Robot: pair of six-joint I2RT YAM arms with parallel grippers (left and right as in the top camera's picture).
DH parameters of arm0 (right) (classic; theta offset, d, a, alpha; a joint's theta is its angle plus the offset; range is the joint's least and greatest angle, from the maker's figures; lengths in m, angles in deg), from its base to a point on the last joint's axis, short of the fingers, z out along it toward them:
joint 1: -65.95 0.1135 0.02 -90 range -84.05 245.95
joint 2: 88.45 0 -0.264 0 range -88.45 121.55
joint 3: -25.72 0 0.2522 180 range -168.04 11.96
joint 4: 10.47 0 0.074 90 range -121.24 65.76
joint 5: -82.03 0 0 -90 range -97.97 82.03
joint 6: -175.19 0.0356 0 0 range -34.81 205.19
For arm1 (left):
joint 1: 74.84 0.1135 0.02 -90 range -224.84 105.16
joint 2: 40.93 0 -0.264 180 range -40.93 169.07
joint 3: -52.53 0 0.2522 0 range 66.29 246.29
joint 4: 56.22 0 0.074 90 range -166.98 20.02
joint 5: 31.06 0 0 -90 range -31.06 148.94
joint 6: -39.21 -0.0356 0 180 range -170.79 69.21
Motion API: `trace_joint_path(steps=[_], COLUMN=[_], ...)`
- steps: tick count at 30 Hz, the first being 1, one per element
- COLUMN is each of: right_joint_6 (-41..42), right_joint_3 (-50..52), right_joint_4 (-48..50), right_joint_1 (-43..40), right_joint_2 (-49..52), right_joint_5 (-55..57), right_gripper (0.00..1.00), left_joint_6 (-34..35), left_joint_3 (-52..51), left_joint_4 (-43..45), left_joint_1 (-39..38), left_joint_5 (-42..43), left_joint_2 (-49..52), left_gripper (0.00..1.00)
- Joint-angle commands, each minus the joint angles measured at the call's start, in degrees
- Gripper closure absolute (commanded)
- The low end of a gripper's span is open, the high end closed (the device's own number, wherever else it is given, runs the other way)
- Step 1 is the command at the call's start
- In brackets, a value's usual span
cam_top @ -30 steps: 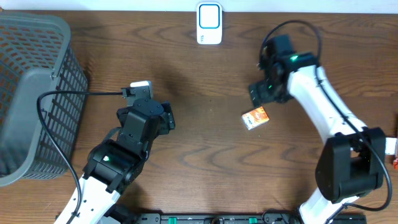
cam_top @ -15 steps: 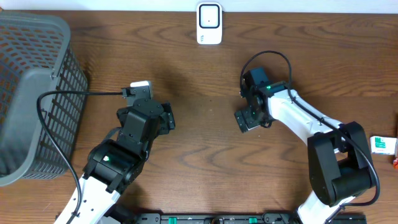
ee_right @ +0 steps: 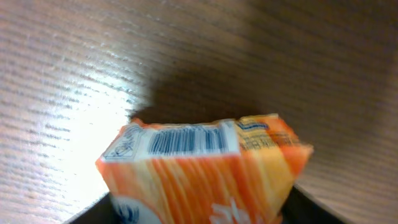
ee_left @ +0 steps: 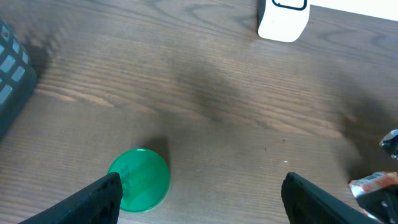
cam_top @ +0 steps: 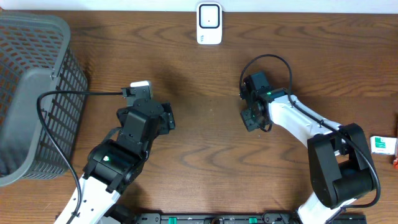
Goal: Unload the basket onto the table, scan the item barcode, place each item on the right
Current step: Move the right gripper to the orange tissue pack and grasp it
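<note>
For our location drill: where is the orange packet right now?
The packet lies between the fingers of the right pincer, right of centre on the table overhead.

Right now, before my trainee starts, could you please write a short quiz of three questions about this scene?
1. True or false: the barcode on the orange packet is turned toward the right wrist camera.
2. Where on the table does the white scanner stand? A: at the far edge. B: at the near edge. C: at the right edge.
3. What colour is the round disc in the left wrist view?

Key: 1 true; 2 A; 3 green.
</note>
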Motion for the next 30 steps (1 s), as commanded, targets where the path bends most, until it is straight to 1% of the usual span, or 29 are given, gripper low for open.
trace_joint_path(steps=[1,7,8,11,13,16,19,22,24,27,30], right_joint_6=[0.1,0.7,0.7,0.6,0.5,0.5,0.5,0.5,0.5,0.5,0.5], right_joint_3=[1.2,1.2,1.2,1.2,1.2,1.2,1.2,1.2,1.2,1.2,0.7], right_joint_4=[-0.1,0.0,0.1,0.1,0.1,0.1,0.0,0.0,0.0,-0.1,-0.2], right_joint_1=[-0.3,-0.2,-0.3,-0.3,-0.4,-0.4,-0.4,-0.3,-0.3,-0.3,-0.3], right_joint_2=[-0.3,-0.3,-0.3,-0.3,-0.3,-0.3,-0.3,-0.3,-0.3,-0.3,-0.4], right_joint_5=[1.0,-0.3,-0.3,0.0,-0.1,-0.1,-0.1,-0.1,-0.2,-0.4,-2.9], right_gripper=[0.55,0.52,0.48,0.24,0.21,0.22,0.3,0.34,0.41,0.42,0.41], left_joint_6=[-1.0,-1.0,-1.0,-1.0,-1.0,-1.0,-1.0,-1.0,-1.0,-1.0,-1.0], left_joint_3=[-0.1,-0.1,-0.1,-0.1,-0.1,-0.1,-0.1,-0.1,-0.1,-0.1,-0.1], left_joint_4=[-0.1,-0.1,-0.1,-0.1,-0.1,-0.1,-0.1,-0.1,-0.1,-0.1,-0.1], left_joint_1=[0.3,0.3,0.3,0.3,0.3,0.3,0.3,0.3,0.3,0.3,0.3], left_joint_5=[-0.8,-0.8,-0.8,-0.8,-0.8,-0.8,-0.8,-0.8,-0.8,-0.8,-0.8], left_joint_2=[0.0,0.0,0.0,0.0,0.0,0.0,0.0,0.0,0.0,0.0,0.0], left_gripper=[0.17,0.17,0.17,0.17,0.17,0.17,0.17,0.17,0.17,0.17,0.17])
